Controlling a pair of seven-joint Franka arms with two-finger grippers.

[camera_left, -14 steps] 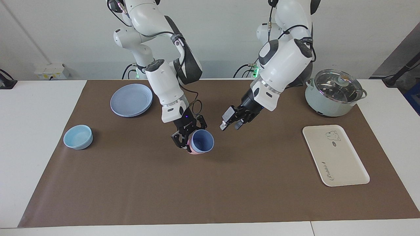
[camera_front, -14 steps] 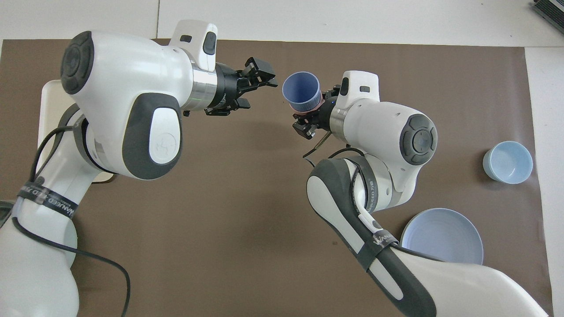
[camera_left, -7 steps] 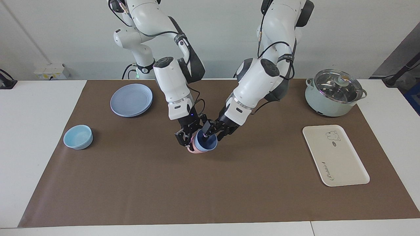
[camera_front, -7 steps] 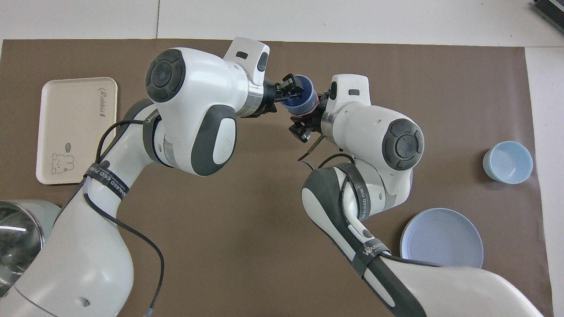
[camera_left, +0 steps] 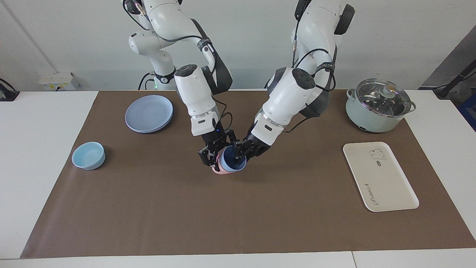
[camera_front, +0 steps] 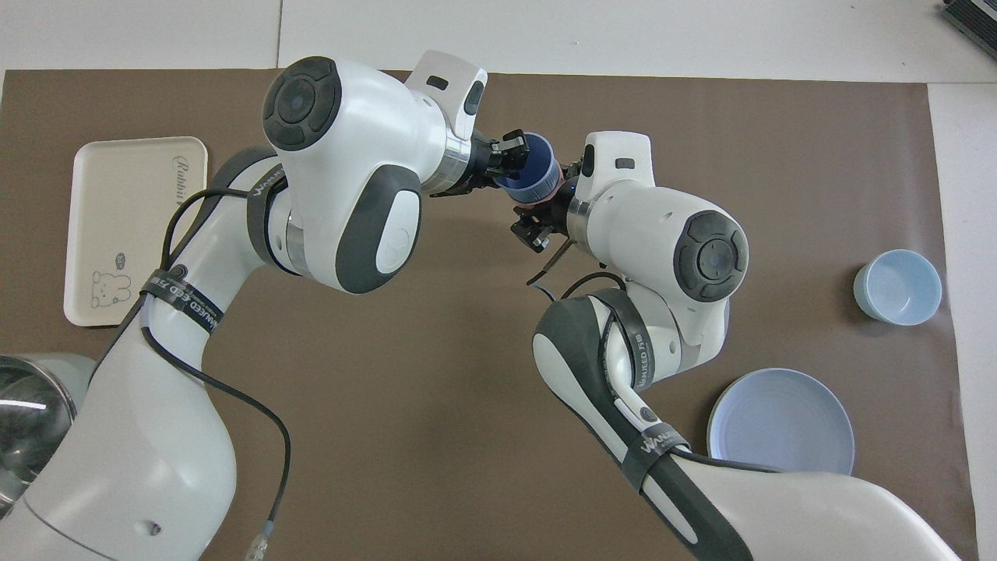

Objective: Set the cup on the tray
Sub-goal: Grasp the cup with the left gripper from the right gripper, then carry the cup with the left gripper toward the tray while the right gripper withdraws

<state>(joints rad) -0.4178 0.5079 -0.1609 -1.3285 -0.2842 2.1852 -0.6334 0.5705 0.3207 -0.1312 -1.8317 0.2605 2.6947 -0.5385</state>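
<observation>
The periwinkle-blue cup [camera_left: 227, 164] [camera_front: 539, 165] sits nested in a pink cup [camera_left: 221, 171] [camera_front: 543, 197], tilted and held above the middle of the brown mat. My right gripper [camera_left: 212, 158] [camera_front: 545, 212] is shut on the pink cup's lower part. My left gripper [camera_left: 238, 153] [camera_front: 510, 156] is closing on the blue cup's rim, with one finger inside the cup. The cream tray [camera_left: 386, 182] [camera_front: 125, 226] lies flat at the left arm's end of the mat with nothing on it.
A lidded pot [camera_left: 379, 106] [camera_front: 23, 405] stands nearer to the robots than the tray. A round blue plate [camera_left: 148, 113] [camera_front: 779, 421] and a light-blue bowl [camera_left: 88, 155] [camera_front: 897, 287] lie toward the right arm's end.
My left gripper has come in from open air to the nested cups and begun closing on the blue cup's rim. The right gripper shifted the cups slightly toward it and has kept its hold.
</observation>
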